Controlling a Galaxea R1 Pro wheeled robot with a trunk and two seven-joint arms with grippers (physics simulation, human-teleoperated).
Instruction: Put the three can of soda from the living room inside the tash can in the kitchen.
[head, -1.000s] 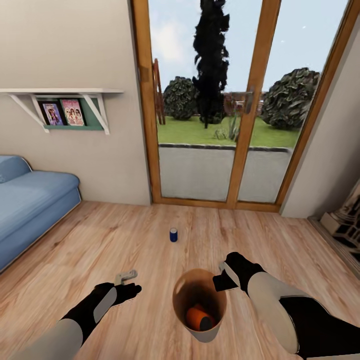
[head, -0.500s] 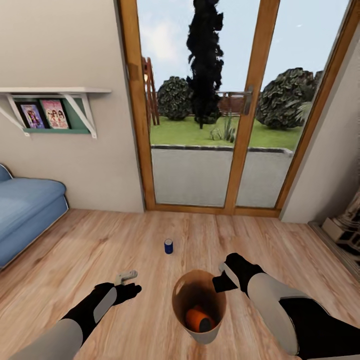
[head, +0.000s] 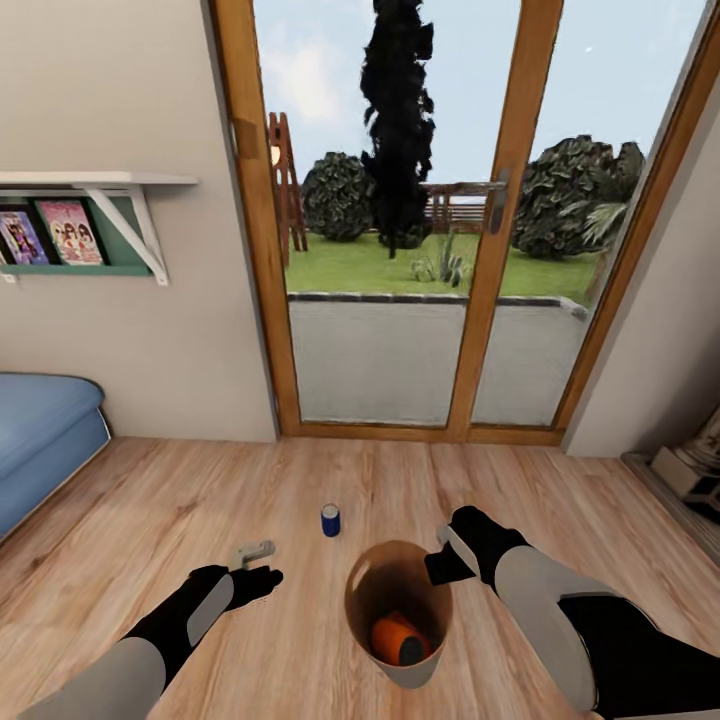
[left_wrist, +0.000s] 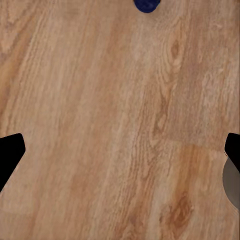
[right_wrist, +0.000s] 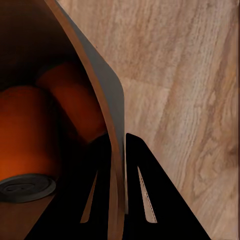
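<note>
your right hand (head: 447, 556) pinches the tash can's (head: 412, 668) rim; your left hand (head: 252, 563) hangs wide above the floor (head: 150, 520), blue can (head: 330, 520) ahead.

glass doors (head: 420, 250) | wall shelf (head: 85, 185) with pictures (head: 70, 232) | blue sofa (head: 35, 445) | wood floor (head: 200, 500)

head view looks forward and down at the wood floor (head: 200, 500) toward glass doors (head: 400, 300); both wrist views hover close over that floor (shared).
</note>
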